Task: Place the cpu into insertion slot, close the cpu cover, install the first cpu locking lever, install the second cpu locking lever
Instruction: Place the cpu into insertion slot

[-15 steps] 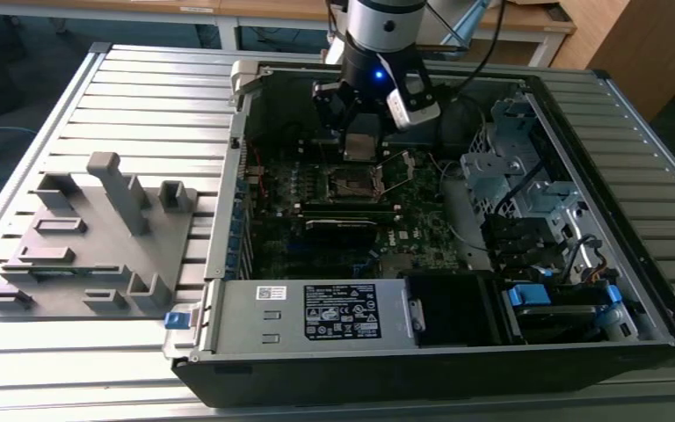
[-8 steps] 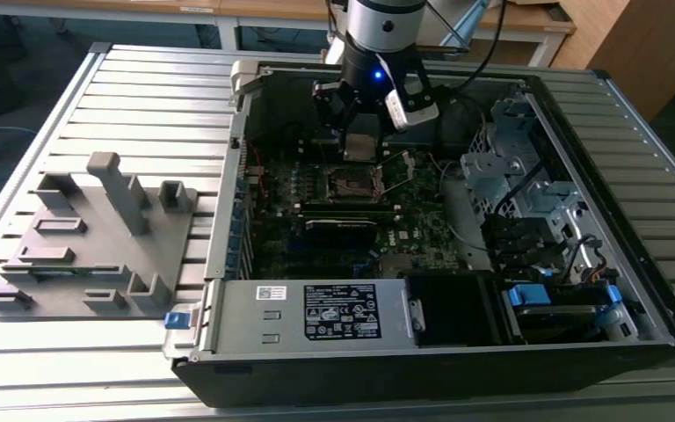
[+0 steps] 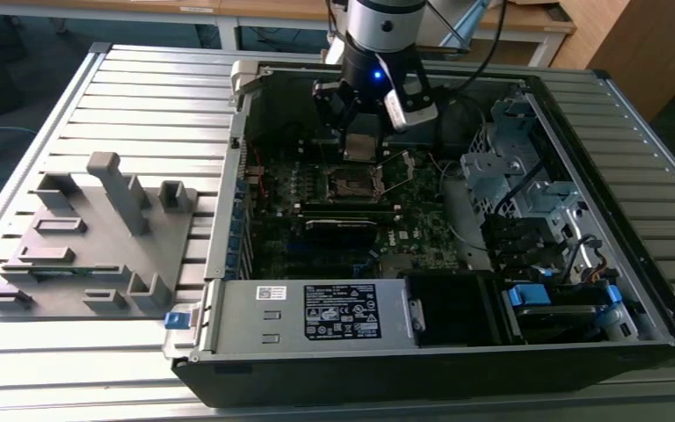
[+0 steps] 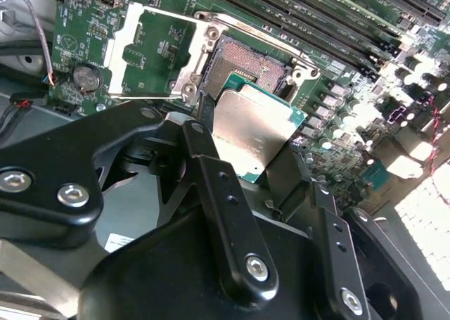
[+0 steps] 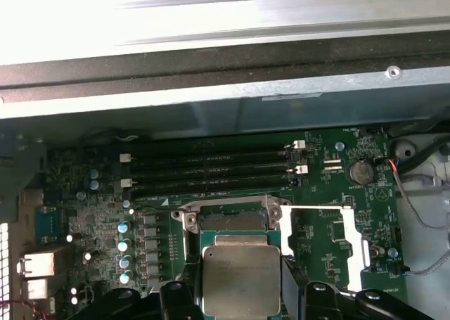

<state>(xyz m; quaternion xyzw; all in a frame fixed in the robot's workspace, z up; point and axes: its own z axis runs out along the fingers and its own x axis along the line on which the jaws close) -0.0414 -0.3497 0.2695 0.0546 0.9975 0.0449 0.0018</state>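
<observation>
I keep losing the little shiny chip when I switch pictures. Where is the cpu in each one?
Exterior view: the cpu is held up by the gripper, close to the insertion slot.
Second wrist view: the cpu sits between the black fingers, partly covering the insertion slot.
First wrist view: the cpu is in front of the insertion slot.
Shared landmark: the silver-rimmed insertion slot.

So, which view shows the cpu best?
The first wrist view: the cpu faces the camera almost squarely, held in the claw. The second wrist view shows it tilted, its lower edge hidden by the claw, near the slot. The exterior view shows it as a small grey square.
</observation>
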